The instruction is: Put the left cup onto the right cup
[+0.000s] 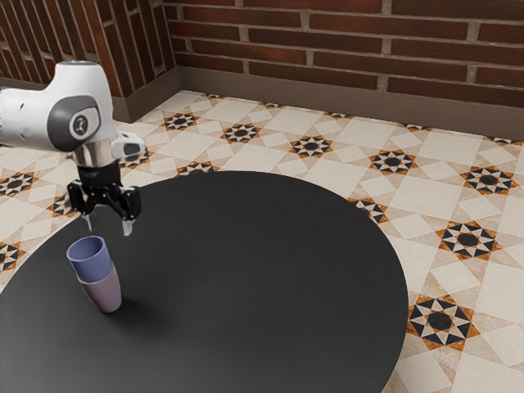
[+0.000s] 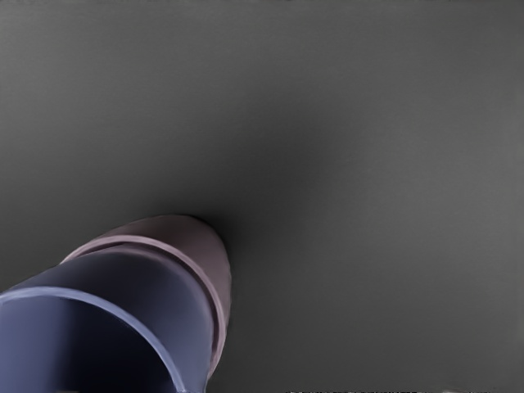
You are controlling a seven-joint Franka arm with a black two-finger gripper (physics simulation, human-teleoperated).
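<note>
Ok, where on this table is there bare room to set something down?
The blue cup sits in the pink cup below the open fingers, near the table edge at the exterior view's left: that's the crowded spot. From there toward that view's right and toward the brick wall, the table is bare.

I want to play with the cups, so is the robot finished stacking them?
Done, it seems: the blue cup sits nested in the pinkish cup on the black table. In hand: nothing; the gripper hangs above them, jaws open and empty. Left: nothing I can see, except perhaps moving the arm away.
</note>
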